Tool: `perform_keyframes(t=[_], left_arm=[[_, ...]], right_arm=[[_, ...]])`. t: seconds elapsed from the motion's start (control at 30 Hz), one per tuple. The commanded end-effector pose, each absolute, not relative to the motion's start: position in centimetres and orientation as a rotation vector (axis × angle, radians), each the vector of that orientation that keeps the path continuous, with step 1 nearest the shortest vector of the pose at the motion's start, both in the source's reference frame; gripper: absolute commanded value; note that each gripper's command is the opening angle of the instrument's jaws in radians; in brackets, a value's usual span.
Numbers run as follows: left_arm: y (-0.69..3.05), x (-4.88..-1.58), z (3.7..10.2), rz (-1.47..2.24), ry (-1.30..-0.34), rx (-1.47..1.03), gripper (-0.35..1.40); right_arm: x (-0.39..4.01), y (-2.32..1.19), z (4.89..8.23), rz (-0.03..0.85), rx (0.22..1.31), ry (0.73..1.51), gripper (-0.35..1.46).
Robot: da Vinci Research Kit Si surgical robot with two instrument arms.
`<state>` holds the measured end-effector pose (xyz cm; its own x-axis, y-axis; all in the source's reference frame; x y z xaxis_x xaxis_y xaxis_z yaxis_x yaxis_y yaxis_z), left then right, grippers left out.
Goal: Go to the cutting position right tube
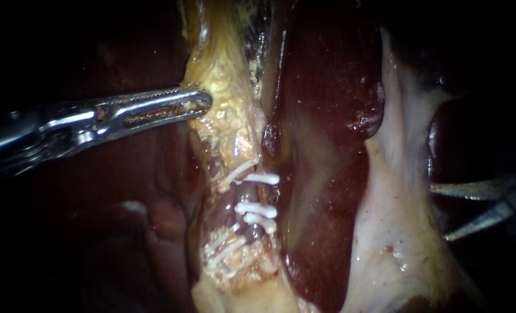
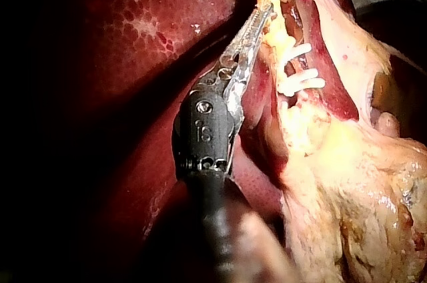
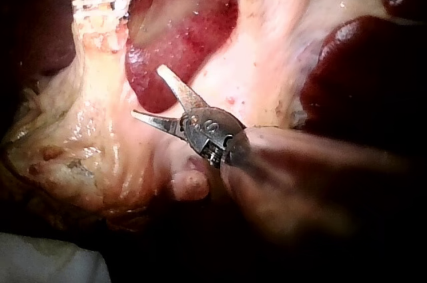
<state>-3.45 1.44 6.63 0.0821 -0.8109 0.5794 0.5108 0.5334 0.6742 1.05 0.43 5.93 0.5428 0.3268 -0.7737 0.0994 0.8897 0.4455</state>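
My left instrument (image 1: 202,103) jaws pinching yellow fat (image 1: 229,124) above clipped tube (image 1: 251,194); right instrument (image 1: 438,213) jaws spread, well off to side.

Light pools on the middle of my field and the edges sink into black. A pale sheet (image 3: 47,261) (cloth, I think) lies out at the fringe.

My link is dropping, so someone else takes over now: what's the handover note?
Left instrument: jaws shut on the yellow fatty tissue above the clips.
Right instrument: jaws open, empty, beyond the pale tissue sheet, well away from the tube.
Clipped tube: white clips in place, looks uncut.
Left to do: bring the right instrument's jaws to the gap between clips.
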Motion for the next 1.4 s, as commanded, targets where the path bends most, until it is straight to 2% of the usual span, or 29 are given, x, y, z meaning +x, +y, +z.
perform_keyframes(t=[0.03,0.23,0.4,0.6,0.73,0.87,1.07,1.4], left_arm=[[1.44,-3.45,6.63,-1.014,-1.102,0.332,-0.35],[1.45,-3.44,6.60,-1.014,-1.102,0.335,-0.35],[1.59,-3.19,6.40,-1.021,-1.101,0.342,-0.35],[1.75,-2.81,6.15,-1.055,-1.121,0.314,-0.35],[1.82,-2.67,6.02,-1.078,-1.132,0.306,-0.35],[1.84,-2.63,5.95,-1.081,-1.137,0.296,-0.35],[1.83,-2.61,5.93,-1.082,-1.137,0.296,-0.35],[1.83,-2.60,5.91,-1.084,-1.135,0.294,-0.35]], right_arm=[[1.06,0.43,5.93,0.142,0.473,0.997,1.44],[1.13,0.41,5.95,0.143,0.486,1.000,1.42],[1.34,0.33,6.05,0.231,0.582,0.986,1.42],[1.80,0.15,6.38,0.295,0.706,0.964,1.40],[2.20,0.16,6.67,0.335,0.777,0.935,1.40],[2.63,0.24,6.95,0.369,0.851,0.891,1.40],[3.01,0.23,7.25,0.405,0.915,0.856,1.40],[3.22,0.17,7.52,0.369,0.928,0.778,1.35]])
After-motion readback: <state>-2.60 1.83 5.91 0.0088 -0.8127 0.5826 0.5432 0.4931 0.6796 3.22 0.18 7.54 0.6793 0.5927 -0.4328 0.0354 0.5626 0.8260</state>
